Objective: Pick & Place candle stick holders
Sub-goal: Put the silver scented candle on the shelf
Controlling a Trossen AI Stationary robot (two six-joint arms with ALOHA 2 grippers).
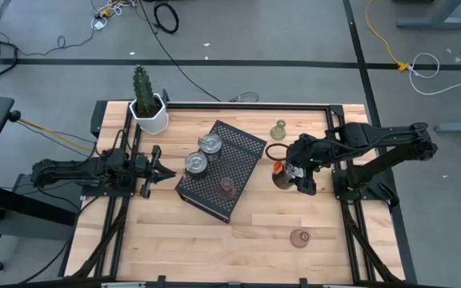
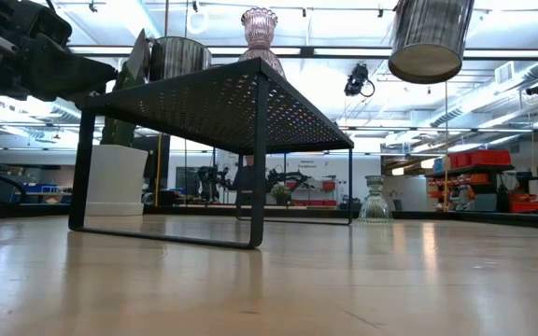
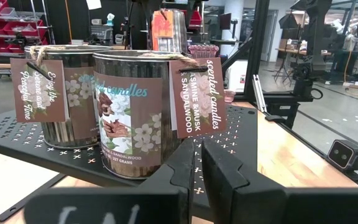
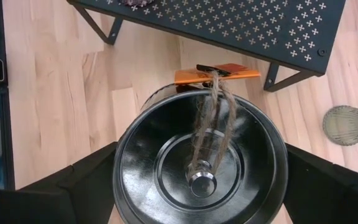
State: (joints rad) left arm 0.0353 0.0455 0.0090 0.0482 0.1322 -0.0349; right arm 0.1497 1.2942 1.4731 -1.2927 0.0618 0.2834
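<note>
Two silver tin candle stick holders (image 1: 210, 144) (image 1: 196, 164) and a pink glass one (image 1: 227, 186) stand on the black perforated tray (image 1: 242, 144). An olive glass holder (image 1: 278, 130) stands on the table behind the tray, and another pink one (image 1: 299, 238) stands near the front right. My right gripper (image 1: 288, 172) is right of the tray, shut on a third silver holder (image 4: 201, 162) with a twine loop and an orange tag. In the low view this holder (image 2: 428, 37) hangs high above the table. My left gripper (image 1: 154, 164) rests nearly shut and level at the tray's left. My right gripper has the silver holder between its two fingers (image 4: 92, 180), one on each opposite side of the round wall just below the lid's rim (image 4: 122, 171). The fingers slant down from above. The holder is lifted clear of the table, lid up and slightly tilted.
A white hexagonal pot with a cactus (image 1: 148, 108) stands at the table's far left corner. The tray stands on legs (image 2: 260, 159) above the wood. Black frame rails (image 1: 350, 232) run along both sides of the table. Bare wood lies in front of the tray.
</note>
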